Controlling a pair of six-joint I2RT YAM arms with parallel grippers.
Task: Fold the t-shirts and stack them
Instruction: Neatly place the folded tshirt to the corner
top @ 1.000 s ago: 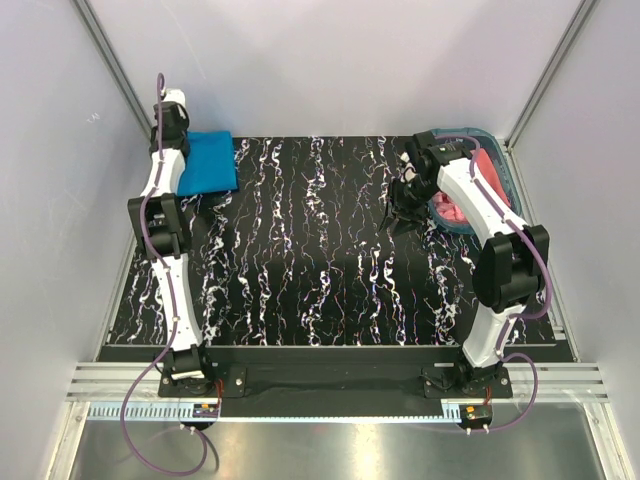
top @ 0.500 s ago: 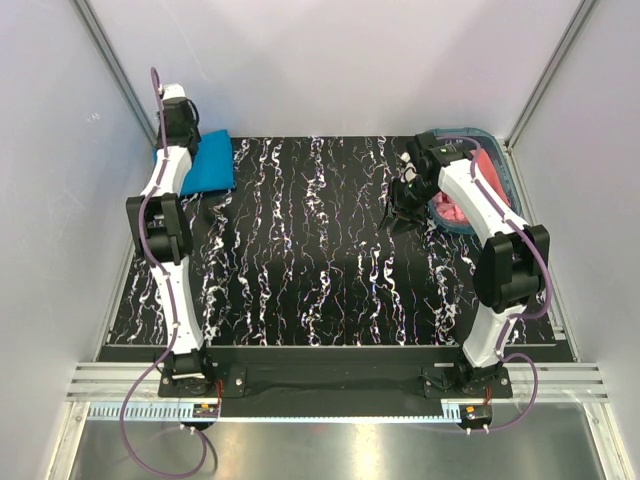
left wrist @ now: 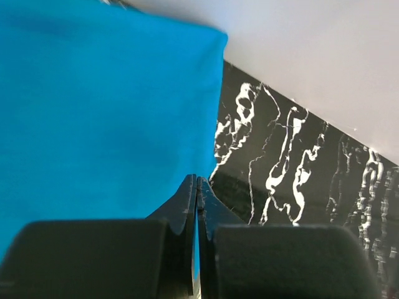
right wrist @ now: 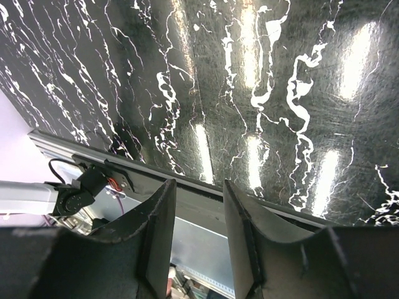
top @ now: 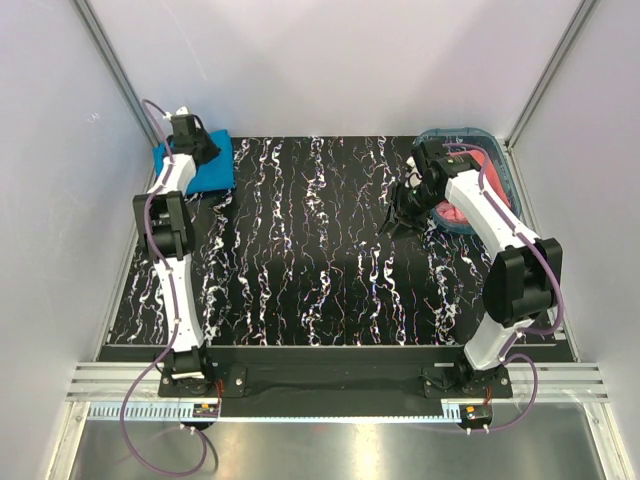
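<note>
Left hand (left wrist: 197, 184) is pinched shut, seemingly empty, over the folded turquoise t-shirt (top: 218, 170) at upper left of the overhead frame; dragging could undo its folds; right hand (right wrist: 198, 187) gapes empty beside the basket (top: 470, 131) holding the pink t-shirt (top: 452, 212).

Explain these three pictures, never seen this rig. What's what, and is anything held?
Two robot arms are bolted at the near edge of a black marbled table. The wide picture looks down from above and behind; the other two come from cameras on each wrist. A folded turquoise t-shirt lies at the far left corner; a pink t-shirt sits in a teal basket far right. The left fingers are shut at the turquoise shirt's edge; whether they pinch cloth is unclear. The right fingers are open, holding nothing.
</note>
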